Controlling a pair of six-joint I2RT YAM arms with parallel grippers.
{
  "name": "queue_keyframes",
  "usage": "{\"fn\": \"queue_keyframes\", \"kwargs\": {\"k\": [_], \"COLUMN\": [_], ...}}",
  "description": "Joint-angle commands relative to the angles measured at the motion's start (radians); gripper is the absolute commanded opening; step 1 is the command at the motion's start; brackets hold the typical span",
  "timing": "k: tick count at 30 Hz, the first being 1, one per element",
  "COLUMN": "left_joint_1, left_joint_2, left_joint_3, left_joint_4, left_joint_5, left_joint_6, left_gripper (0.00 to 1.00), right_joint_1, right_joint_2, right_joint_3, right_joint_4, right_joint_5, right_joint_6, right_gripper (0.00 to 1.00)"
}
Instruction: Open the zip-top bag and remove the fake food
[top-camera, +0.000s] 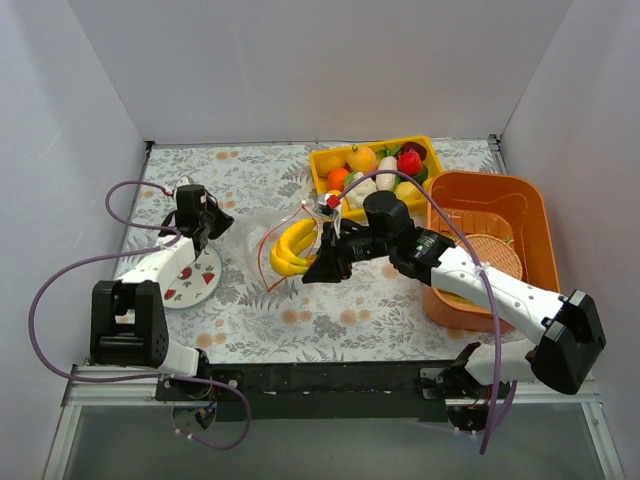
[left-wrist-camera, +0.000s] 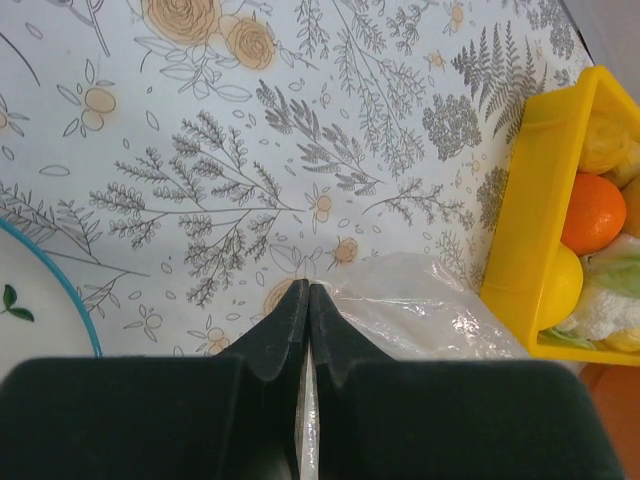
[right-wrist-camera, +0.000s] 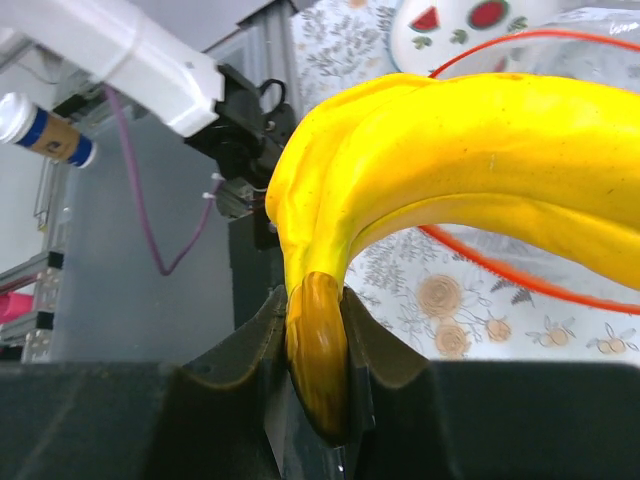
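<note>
The clear zip-top bag (top-camera: 252, 243) lies on the flowered table, its red-orange zip strip (right-wrist-camera: 500, 272) standing open in a loop. My left gripper (top-camera: 213, 228) is shut on the bag's far-left edge. In the left wrist view the crinkly plastic (left-wrist-camera: 420, 310) runs in between the closed fingertips of that gripper (left-wrist-camera: 308, 290). A yellow banana bunch (top-camera: 293, 248) sits at the bag's mouth. My right gripper (top-camera: 313, 270) is shut on its brown stem (right-wrist-camera: 318, 350). The bananas (right-wrist-camera: 480, 150) are out of the bag, in front of the strip loop.
A yellow tray (top-camera: 322, 166) holding more fake food stands at the back centre and also shows in the left wrist view (left-wrist-camera: 530, 200). An orange tub (top-camera: 500, 190) is at the right, under my right arm. A white plate (top-camera: 195, 278) with a fruit print lies at the left.
</note>
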Motion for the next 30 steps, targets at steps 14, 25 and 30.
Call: {"fn": "queue_keyframes", "kwargs": {"k": [14, 25, 30], "left_joint_1": [0.021, 0.050, 0.050], "left_joint_2": [0.122, 0.103, 0.078], "left_joint_3": [0.217, 0.291, 0.283], "left_joint_4": [-0.148, -0.216, -0.207], "left_joint_5": [-0.220, -0.298, -0.260], "left_joint_6": [-0.120, -0.102, -0.103], "left_gripper": [0.00, 0.00, 0.00], "right_joint_1": [-0.012, -0.265, -0.395], "right_joint_2": [-0.039, 0.146, 0.311], "right_joint_3": [0.137, 0.456, 0.503], "right_joint_4": [0.157, -0.204, -0.132], "right_joint_5": [-0.268, 0.222, 0.190], "right_joint_6": [0.118, -0.086, -0.171], "right_gripper": [0.21, 0.19, 0.19]}}
